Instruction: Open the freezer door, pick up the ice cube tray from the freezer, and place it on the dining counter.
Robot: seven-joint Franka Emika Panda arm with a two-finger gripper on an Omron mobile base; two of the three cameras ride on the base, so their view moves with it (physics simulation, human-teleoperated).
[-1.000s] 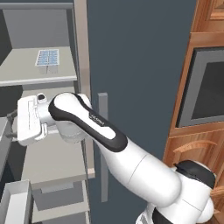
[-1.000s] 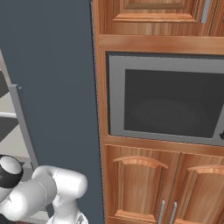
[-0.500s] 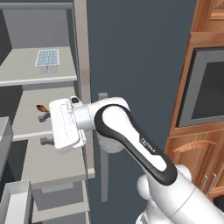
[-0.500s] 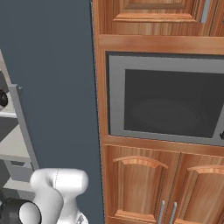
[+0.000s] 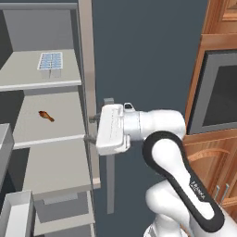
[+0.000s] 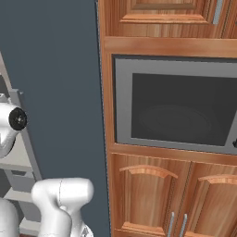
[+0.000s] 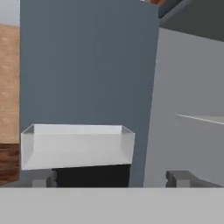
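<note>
Two fingers: my gripper [image 5: 91,128] spread wide, holding nothing
ice cube tray [image 5: 49,60]: upper freezer [image 5: 41,83] shelf, near its front edge

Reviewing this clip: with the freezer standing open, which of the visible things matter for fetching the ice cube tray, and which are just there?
Job:
- small white ice cube tray with pale blue cells, on an upper shelf
- grey-walled freezer
- dark slate freezer door with white bin
- open two-finger gripper, empty

Just there:
- small brown item on the middle shelf
- built-in grey microwave
- wooden cabinets
</note>
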